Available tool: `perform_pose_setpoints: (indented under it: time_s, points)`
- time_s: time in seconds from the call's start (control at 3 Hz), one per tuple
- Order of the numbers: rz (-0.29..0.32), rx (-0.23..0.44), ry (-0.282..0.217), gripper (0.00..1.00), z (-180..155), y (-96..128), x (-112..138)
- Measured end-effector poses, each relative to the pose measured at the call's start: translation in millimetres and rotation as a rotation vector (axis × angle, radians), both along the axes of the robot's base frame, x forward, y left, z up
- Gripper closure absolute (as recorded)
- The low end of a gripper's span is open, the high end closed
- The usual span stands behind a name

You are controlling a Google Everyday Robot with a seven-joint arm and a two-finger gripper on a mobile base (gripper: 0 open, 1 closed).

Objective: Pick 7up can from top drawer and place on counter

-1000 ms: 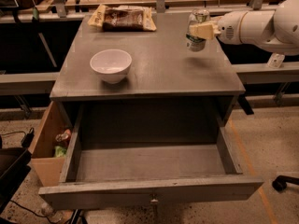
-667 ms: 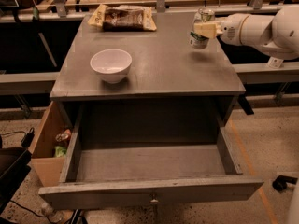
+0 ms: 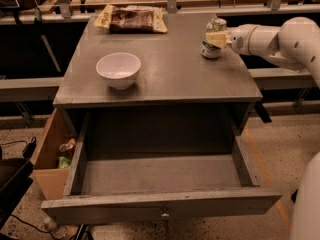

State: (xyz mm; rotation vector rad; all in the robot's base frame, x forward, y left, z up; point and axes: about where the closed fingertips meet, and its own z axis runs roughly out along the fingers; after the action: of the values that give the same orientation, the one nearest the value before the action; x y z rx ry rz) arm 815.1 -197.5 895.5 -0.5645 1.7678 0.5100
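Note:
The 7up can (image 3: 211, 49) stands upright on the grey counter (image 3: 170, 74), near its back right corner. My gripper (image 3: 216, 37) reaches in from the right, and its pale fingers (image 3: 216, 39) are closed around the can's upper half. The can's bottom looks to be touching the counter. The top drawer (image 3: 160, 204) is pulled fully open below the counter, and its inside is bare. Its small metal knob (image 3: 163, 215) shows on the front panel.
A white bowl (image 3: 118, 70) sits on the counter's left side. A snack bag (image 3: 132, 20) lies at the back edge. A tan cardboard box (image 3: 50, 154) with odds and ends stands on the floor left of the drawer. Workbenches run behind.
The gripper, still holding the can, has shifted slightly right and back, then lowered it onto the counter near the back right corner.

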Motion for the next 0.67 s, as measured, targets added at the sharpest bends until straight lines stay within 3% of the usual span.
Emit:
perform_pose_setpoints:
  time_s: [0.33,0.67]
  points:
    - [0.003,0.0,0.002,0.84,-1.8,2.9,0.9]
    - [0.008,0.001,0.004,0.6,-3.2,6.3,1.6]
